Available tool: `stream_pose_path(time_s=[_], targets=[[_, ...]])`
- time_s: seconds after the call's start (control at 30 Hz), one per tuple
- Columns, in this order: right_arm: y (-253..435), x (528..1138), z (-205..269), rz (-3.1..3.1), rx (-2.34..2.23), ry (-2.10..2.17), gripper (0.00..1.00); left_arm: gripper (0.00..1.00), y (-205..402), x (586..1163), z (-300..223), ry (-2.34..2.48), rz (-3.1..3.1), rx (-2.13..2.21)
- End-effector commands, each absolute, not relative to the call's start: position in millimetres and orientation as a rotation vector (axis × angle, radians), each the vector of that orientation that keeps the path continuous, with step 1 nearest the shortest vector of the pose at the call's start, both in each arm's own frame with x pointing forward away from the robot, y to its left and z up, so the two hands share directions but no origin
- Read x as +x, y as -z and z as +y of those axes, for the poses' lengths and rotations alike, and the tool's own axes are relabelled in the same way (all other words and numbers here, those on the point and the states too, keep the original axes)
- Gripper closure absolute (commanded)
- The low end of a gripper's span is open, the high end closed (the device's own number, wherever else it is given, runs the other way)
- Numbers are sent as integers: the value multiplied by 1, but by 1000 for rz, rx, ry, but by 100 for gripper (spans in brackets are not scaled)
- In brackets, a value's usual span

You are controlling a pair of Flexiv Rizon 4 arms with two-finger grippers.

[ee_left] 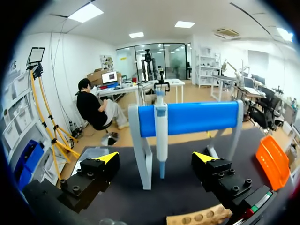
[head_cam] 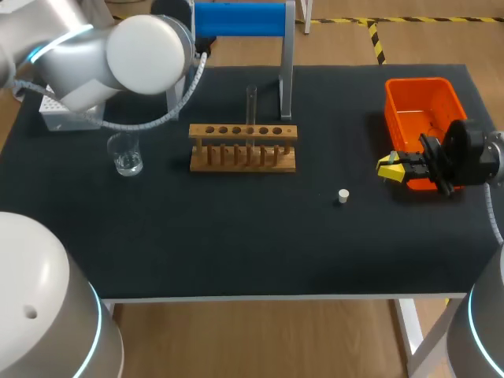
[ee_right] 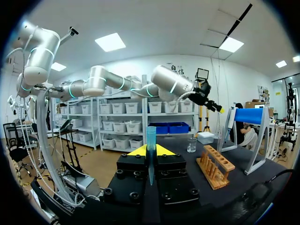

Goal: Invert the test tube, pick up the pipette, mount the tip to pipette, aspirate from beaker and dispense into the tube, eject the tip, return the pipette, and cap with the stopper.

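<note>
1. Fingers of the left gripper stand wide apart and hold nothing. One sits to each side of the pipette, which hangs upright ahead of them on the blue-barred stand, seemingly lined up to take it.
2. The right gripper is clamped on a blue pipette tip. Its wide end faces up above the fingertips, probably so the pipette can be pushed into it.
3. The left arm bends over the table's far left corner. The right wrist lies level near the right edge, beside the orange bin.
4. The test tube stands upright in the wooden rack toward the far edge. The beaker is left of the rack, and the stopper lies loose between the rack and the right gripper.
</note>
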State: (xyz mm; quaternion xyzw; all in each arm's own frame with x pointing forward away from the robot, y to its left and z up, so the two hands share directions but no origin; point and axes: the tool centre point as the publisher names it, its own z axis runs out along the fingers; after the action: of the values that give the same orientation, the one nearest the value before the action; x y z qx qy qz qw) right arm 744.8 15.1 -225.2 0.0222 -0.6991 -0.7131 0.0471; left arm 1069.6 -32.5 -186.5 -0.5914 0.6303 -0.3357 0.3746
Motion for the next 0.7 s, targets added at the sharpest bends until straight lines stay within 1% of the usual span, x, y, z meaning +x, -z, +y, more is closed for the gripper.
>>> stream_pose_path(time_s=[0.03, 0.3, 0.7], targets=[[225, 744, 14, -2132, 70, 2176, 100, 0, 199, 1094, -37, 869, 1580, -1518], [225, 744, 14, -2132, 70, 2176, 100, 0, 201, 1118, -41, 923, 1568, -1496], [225, 744, 14, -2132, 70, 2176, 100, 0, 198, 1132, -50, 968, 1564, -1445]])
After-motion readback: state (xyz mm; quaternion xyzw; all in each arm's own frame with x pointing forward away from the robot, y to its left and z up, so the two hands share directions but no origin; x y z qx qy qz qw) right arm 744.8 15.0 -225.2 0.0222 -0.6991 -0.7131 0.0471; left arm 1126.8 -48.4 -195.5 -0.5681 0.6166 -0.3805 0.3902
